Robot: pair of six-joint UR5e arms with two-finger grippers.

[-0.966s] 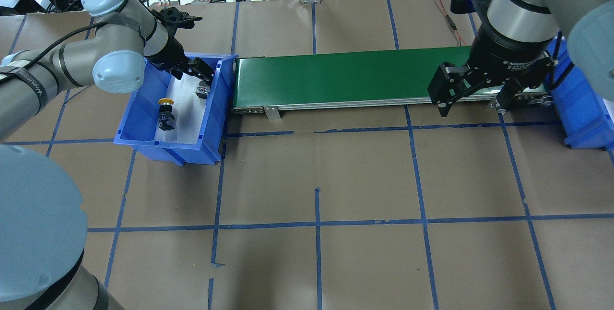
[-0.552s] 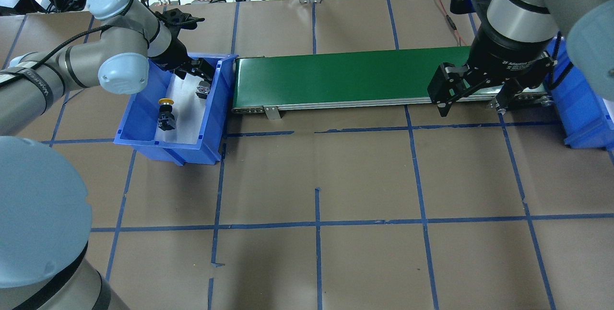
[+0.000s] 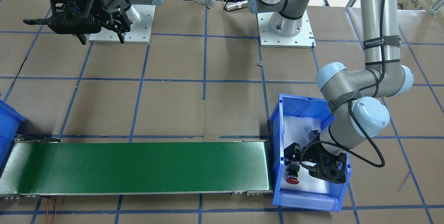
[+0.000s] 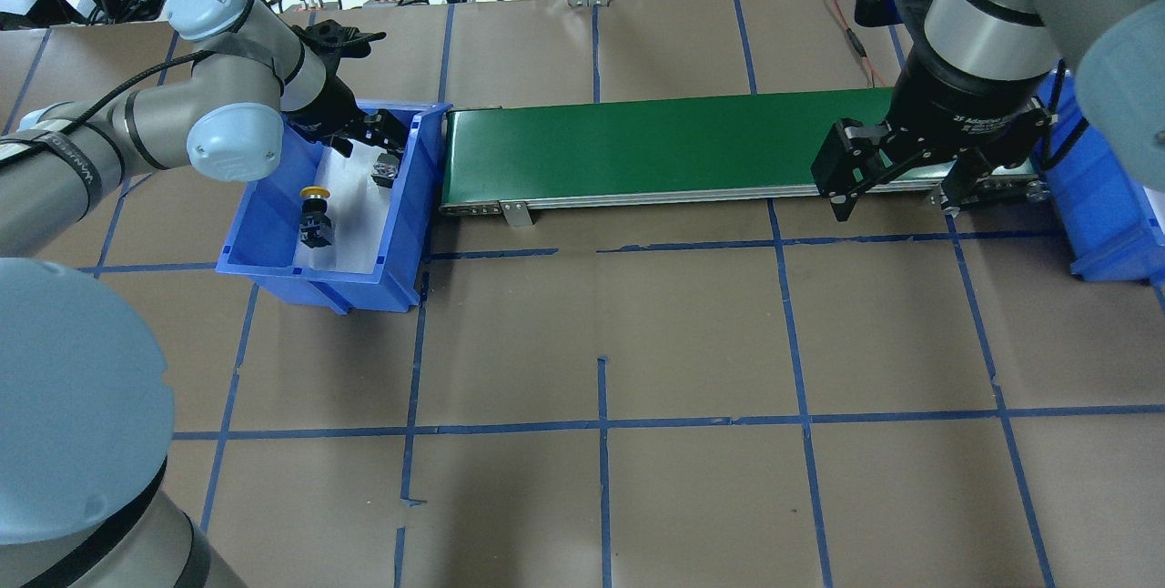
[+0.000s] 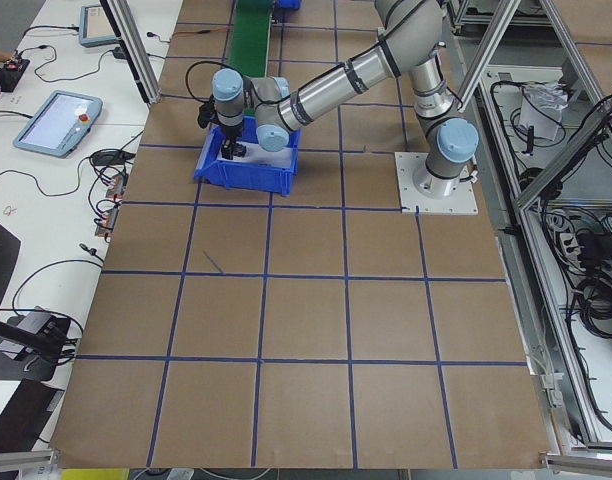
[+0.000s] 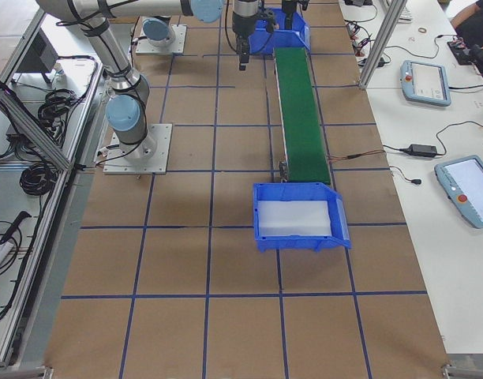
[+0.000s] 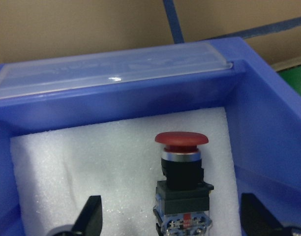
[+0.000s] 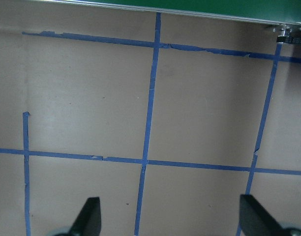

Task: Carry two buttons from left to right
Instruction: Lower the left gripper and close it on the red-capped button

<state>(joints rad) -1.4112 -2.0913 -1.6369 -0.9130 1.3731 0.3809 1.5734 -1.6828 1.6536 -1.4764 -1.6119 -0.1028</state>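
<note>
The red button (image 7: 182,167) lies untouched between the spread fingers (image 7: 91,214) of the left end effector (image 7: 172,216).

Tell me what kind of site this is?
Likely a robotics lab cell, not a factory: tape-gridded table, short green conveyor between blue bins, teach pendants on side benches.

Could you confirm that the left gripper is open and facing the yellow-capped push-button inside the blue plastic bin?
Not quite: the left gripper is open and facing the red mushroom-capped push-button inside the blue plastic bin, as the left wrist-mounted view shows. The yellow-capped push-button sits apart in that bin.
</note>
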